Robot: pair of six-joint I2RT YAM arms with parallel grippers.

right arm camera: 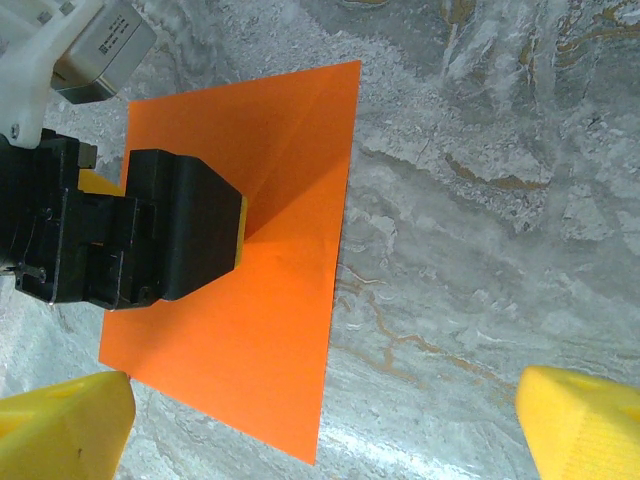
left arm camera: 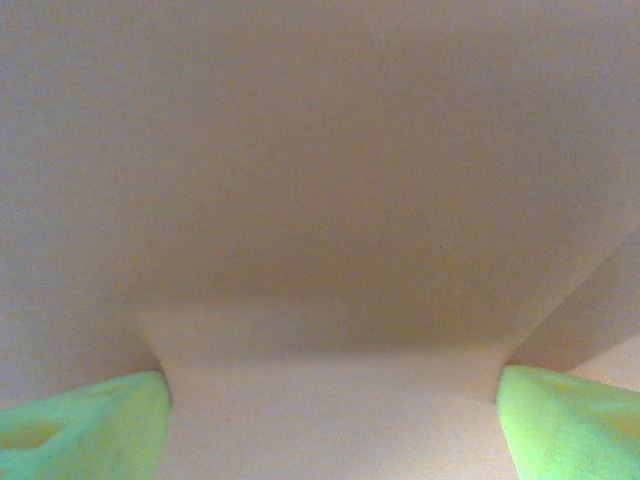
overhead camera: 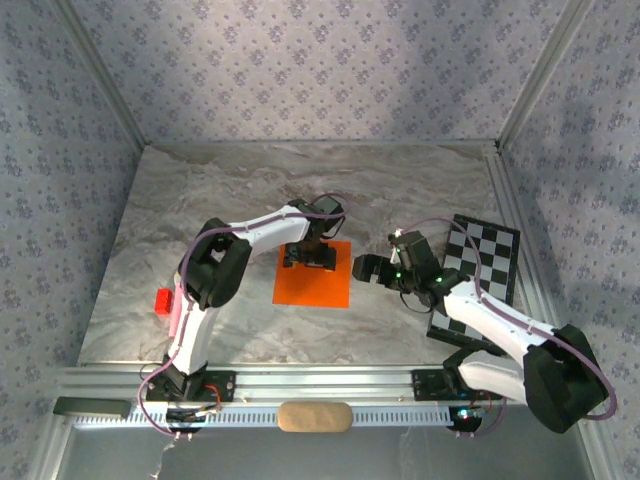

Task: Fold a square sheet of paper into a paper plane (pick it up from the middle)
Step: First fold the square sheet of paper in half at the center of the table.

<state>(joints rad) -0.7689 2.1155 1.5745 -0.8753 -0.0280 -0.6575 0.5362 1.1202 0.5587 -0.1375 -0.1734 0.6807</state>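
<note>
The square sheet of paper (overhead camera: 312,278) is bright orange and lies flat and unfolded in the middle of the marble table (overhead camera: 200,200). My left gripper (overhead camera: 310,256) points straight down onto the sheet's far half and is open. In the left wrist view its green fingertips (left arm camera: 90,425) stand wide apart with washed-out paper (left arm camera: 330,200) between them. My right gripper (overhead camera: 366,268) hovers open just right of the sheet. Its yellow fingertips (right arm camera: 60,430) straddle the sheet's near right corner (right arm camera: 270,330), with the left gripper's black body (right arm camera: 160,240) beyond. The paper plane is not folded yet.
A black-and-white checkerboard card (overhead camera: 485,262) lies at the right, partly under my right arm. A small red block (overhead camera: 162,302) sits by the left arm near the table's left edge. An aluminium rail (overhead camera: 330,385) runs along the front. Patterned walls enclose the table.
</note>
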